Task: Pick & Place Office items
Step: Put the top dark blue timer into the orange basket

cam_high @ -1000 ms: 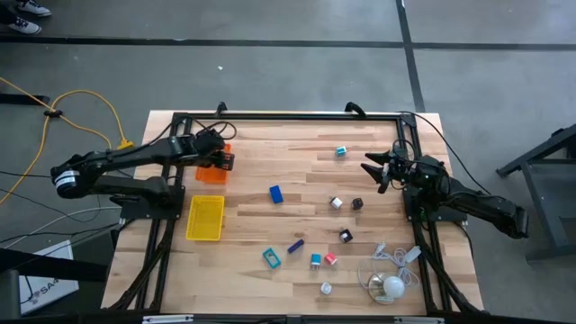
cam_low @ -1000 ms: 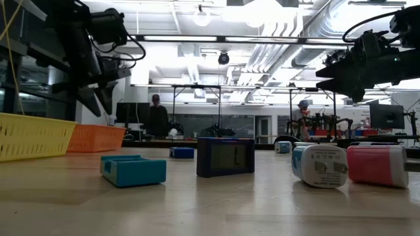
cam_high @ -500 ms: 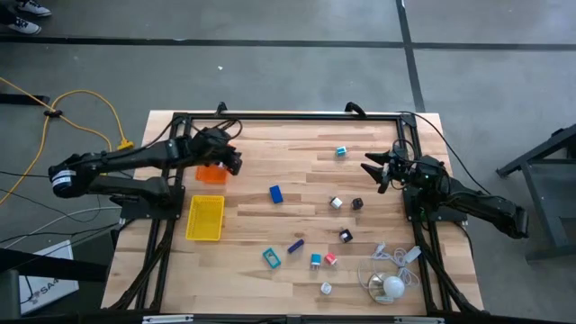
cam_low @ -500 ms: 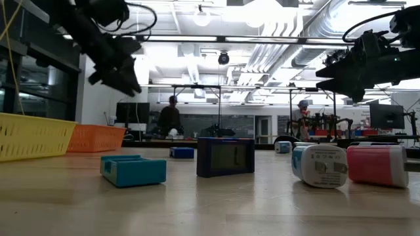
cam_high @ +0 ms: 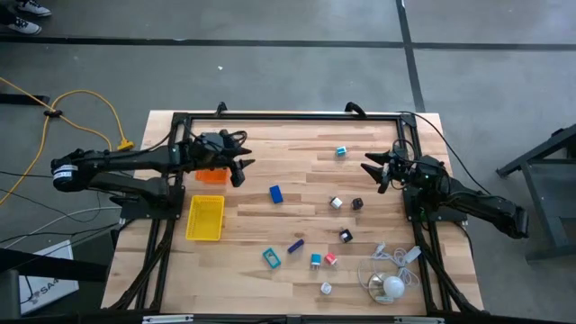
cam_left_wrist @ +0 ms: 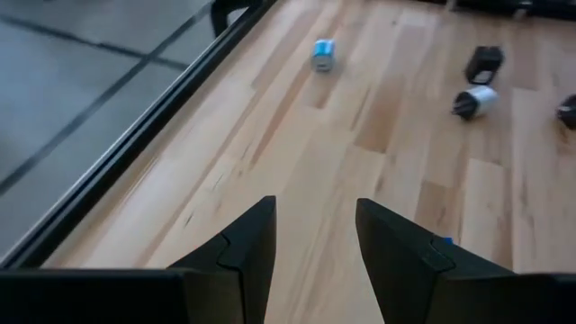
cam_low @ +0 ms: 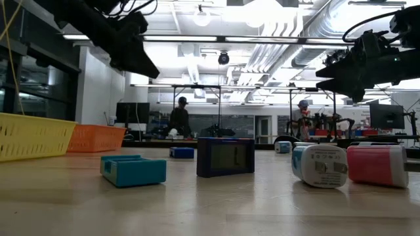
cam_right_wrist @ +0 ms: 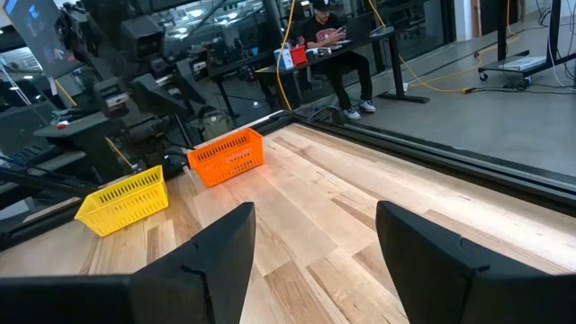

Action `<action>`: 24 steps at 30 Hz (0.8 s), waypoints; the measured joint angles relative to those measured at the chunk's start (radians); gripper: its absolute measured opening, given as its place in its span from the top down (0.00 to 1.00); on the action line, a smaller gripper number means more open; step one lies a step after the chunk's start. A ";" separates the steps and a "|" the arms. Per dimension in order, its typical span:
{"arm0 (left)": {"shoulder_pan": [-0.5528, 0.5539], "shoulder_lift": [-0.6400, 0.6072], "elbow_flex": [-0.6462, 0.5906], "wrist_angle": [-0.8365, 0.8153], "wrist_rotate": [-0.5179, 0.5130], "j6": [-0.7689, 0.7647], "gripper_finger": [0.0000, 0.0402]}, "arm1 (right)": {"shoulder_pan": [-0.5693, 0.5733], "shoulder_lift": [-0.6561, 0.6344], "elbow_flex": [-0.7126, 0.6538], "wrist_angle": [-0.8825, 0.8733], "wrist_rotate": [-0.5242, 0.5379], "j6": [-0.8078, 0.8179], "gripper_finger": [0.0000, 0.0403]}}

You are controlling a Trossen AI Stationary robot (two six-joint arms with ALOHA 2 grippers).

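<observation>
From above, the left gripper (cam_high: 241, 167) hovers just past the orange tray (cam_high: 211, 175), fingers apart and empty; the blue block (cam_high: 275, 193) lies nearest ahead of it, the other office items scattered farther across the worktop (cam_high: 270, 144). The right gripper (cam_high: 371, 168) waits open near the worktop's right edge. At table height, a teal block (cam_low: 133, 170) and white block (cam_low: 319, 165) rest below both arms. The left wrist view shows spread fingers (cam_left_wrist: 247, 247) over bare wood, a teal-and-white piece (cam_left_wrist: 323, 54) well ahead
</observation>
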 joint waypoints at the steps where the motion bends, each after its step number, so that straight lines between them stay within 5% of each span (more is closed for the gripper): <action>1: -0.001 0.000 0.000 0.002 0.008 0.008 0.63 | 0.000 0.000 0.000 0.000 0.000 0.000 0.46; 15: -0.003 0.062 0.011 0.001 0.091 0.174 0.63 | 0.000 0.000 0.000 0.000 0.000 0.000 0.46; 24: -0.007 0.213 0.148 -0.140 0.209 0.293 0.63 | 0.000 0.000 0.000 0.000 0.000 0.000 0.46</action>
